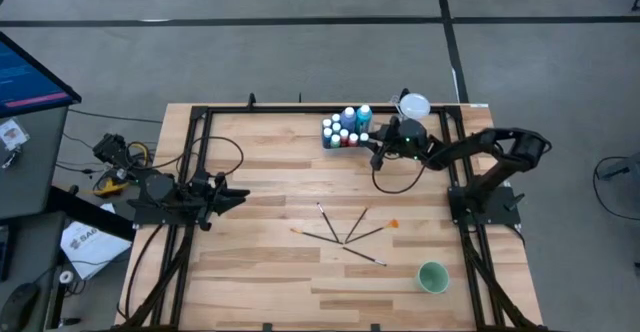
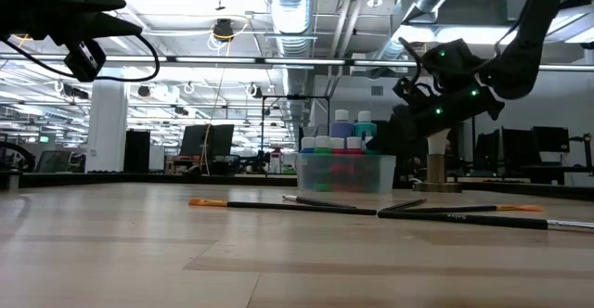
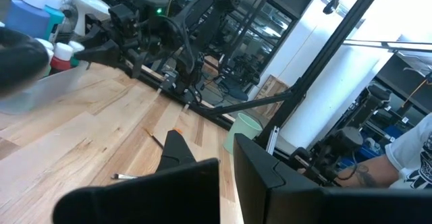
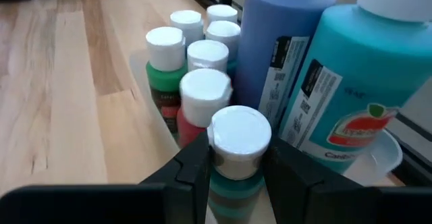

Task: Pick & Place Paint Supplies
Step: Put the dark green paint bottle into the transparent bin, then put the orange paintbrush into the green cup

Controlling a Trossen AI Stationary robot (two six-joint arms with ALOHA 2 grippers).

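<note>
White-capped paint bottles (image 1: 345, 129) are gathered in a clear plastic tub (image 2: 345, 173) at the far side of the wooden table (image 1: 270, 272), right of centre. Two taller bottles, one blue (image 4: 283, 45) and one teal (image 4: 351, 82), are stood among the small ones. The right gripper (image 4: 235, 162) is held at the tub's right edge, and its fingers are seen clamped on the neck of a small teal bottle (image 4: 233, 158) just under its white cap; whether this bottle is being lowered in or lifted out cannot be told. The bottle part of the work is judged to be nearly finished, since no bottle is seen loose on the table.

Several thin paintbrushes (image 1: 350, 234) are left lying fanned on the boards near the middle, well apart from the tub, so they are judged to be what remains. A green cup (image 1: 432, 277) is stood at the near right, and a white-topped stand (image 1: 414, 105) just beyond the tub.

The left gripper (image 1: 238, 196) is parked at the left side of the table, with its fingers only slightly apart and nothing held.
</note>
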